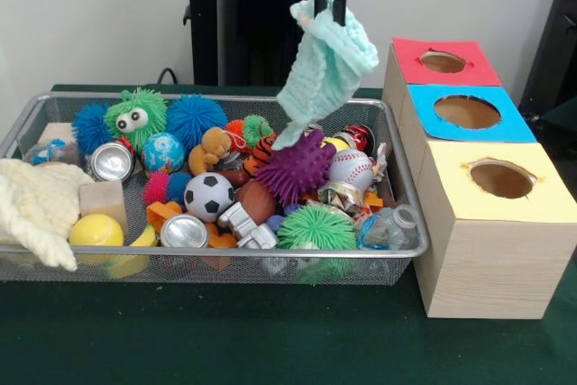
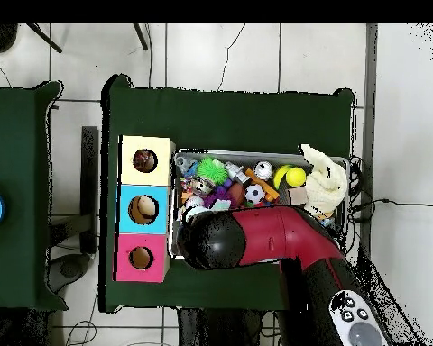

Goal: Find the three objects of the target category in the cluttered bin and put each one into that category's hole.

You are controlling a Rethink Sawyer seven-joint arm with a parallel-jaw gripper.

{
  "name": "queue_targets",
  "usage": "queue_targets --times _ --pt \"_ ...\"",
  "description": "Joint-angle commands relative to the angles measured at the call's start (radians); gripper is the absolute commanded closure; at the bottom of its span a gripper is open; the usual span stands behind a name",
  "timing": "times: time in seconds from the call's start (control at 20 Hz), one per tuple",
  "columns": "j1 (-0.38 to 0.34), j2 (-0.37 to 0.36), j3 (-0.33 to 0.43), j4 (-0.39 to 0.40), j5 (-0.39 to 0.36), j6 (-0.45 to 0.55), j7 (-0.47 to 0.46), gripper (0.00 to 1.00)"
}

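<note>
One cloth item, the mint knitted cloth, hangs from the gripper, whose fingers are clamped on its upper edge. The pinch at one edge lets the fabric drape full length, so its lower tip hangs just above the purple spiky ball and is nearly free of the clutter in the wire bin.

Relative to the wire bin, the wooden box stands just beside the right-hand end in the front view, which keeps the carry short. It carries three openings in a row: the red hole farthest back, the blue hole in the middle, the yellow hole nearest the camera. Which hole takes cloth cannot be told.

A second cloth, the cream knitted cloth, lies draped over the bin's opposite end and appears to belong to the same category. A third is not visible.

In the overhead view the red arm covers the bin's near half.
</note>
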Motion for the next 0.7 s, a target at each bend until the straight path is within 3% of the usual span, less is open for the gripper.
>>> queue_targets --times 0.05,0.7 --pt "0.014 0.021 -0.032 0.027 -0.018 0.028 0.012 0.0" --pt "-0.011 0.055 -0.055 0.029 -0.04 -0.029 -0.009 0.0"
